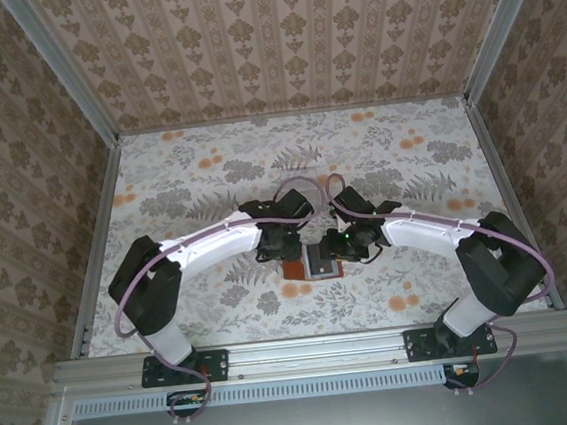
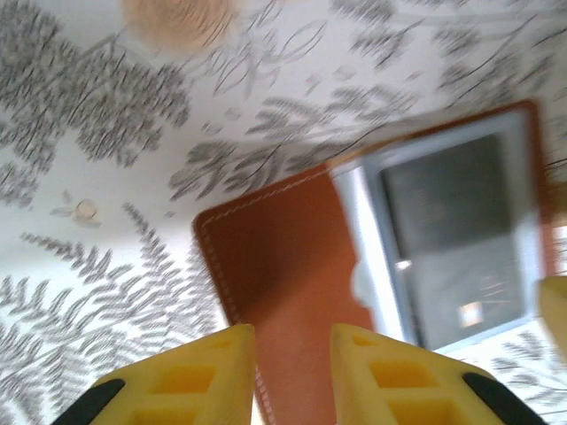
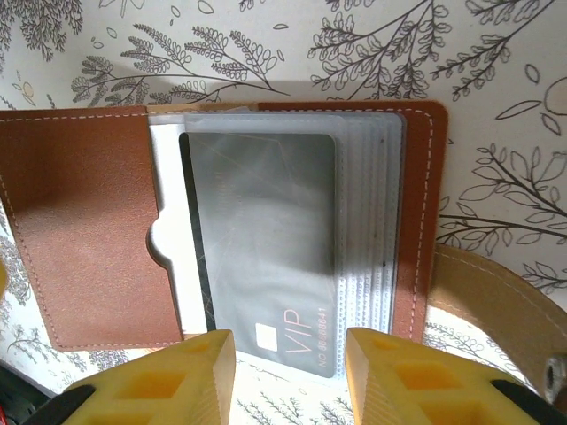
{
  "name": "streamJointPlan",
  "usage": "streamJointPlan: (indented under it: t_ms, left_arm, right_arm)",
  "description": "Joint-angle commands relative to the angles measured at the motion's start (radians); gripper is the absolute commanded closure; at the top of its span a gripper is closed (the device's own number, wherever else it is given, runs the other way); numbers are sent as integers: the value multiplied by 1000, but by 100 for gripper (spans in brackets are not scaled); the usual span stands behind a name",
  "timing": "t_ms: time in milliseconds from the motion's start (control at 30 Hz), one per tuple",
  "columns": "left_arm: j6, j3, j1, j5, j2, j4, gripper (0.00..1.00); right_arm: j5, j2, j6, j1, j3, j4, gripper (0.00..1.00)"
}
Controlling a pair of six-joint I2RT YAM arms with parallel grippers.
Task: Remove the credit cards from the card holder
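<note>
Reads "VIP" in pale, slightly slanted capitals, printed on the glossy grey-silver rectangular card near its lower edge in the right wrist view, just right of a small pale square chip. Beside the "VIP" runs a line of tiny print starting "NO" and followed by a string of digits — too small to read with certainty. Lies tucked in the clear sleeves of the open reddish-brown leather bifold wallet. Blurred in the left wrist view and too small from above — no lettering readable there.
</note>
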Motion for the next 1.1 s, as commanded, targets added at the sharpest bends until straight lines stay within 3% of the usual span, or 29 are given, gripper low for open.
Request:
streamJointPlan:
  t_ms: [0, 500, 1067]
  left_arm:
    - [-43, -42, 23, 123, -29, 120, 72]
    - [-163, -163, 38, 250, -6, 349, 74]
    - [-219, -394, 73, 319, 1, 660, 63]
  right_arm:
    - [31, -18, -21, -6, 25, -50, 60]
    - [-2, 80, -59, -32, 55, -12, 61]
    - [-11, 131, -51, -42, 13, 28, 63]
